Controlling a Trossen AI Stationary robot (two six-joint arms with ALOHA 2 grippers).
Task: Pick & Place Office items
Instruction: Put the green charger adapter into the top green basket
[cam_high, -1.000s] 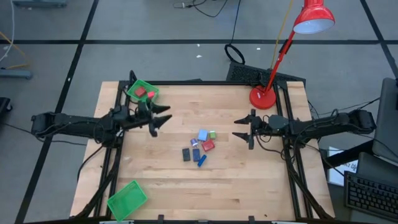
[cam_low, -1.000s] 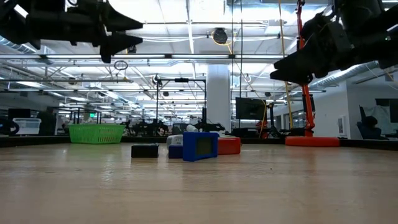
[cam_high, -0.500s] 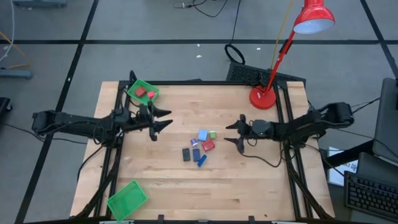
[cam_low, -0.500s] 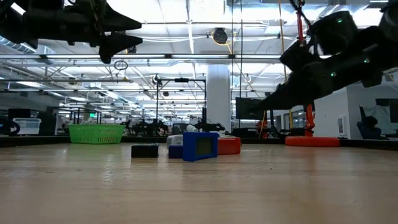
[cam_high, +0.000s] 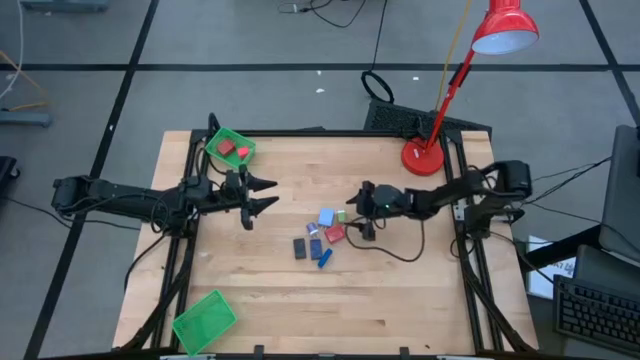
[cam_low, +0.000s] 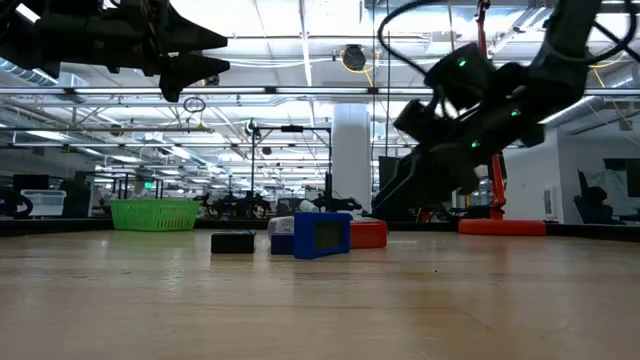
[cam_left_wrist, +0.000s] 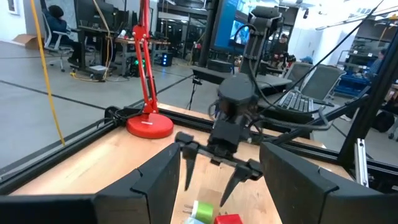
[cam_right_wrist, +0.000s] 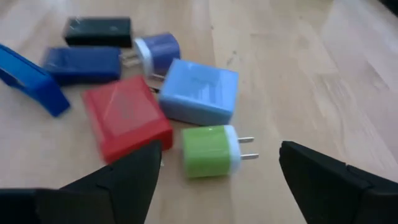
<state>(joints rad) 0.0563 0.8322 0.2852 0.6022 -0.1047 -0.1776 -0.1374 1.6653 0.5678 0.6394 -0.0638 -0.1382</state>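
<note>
clutter crowded my right gripper (cam_high: 356, 217): red block (cam_right_wrist: 126, 126), light-blue block (cam_right_wrist: 200, 91), blue stick (cam_right_wrist: 27, 79) and black rectangle (cam_right_wrist: 97, 30) lay touching or just beside one another past the spread jaws. green charger (cam_right_wrist: 210, 151) sat between those jaws, flat on the table (cam_high: 400, 290), prongs pointing sideways along its long axis. arm reached low, tilted down. left gripper (cam_high: 256, 193) hovered well apart, jaws spread, near the green tray (cam_high: 232, 147).
</note>
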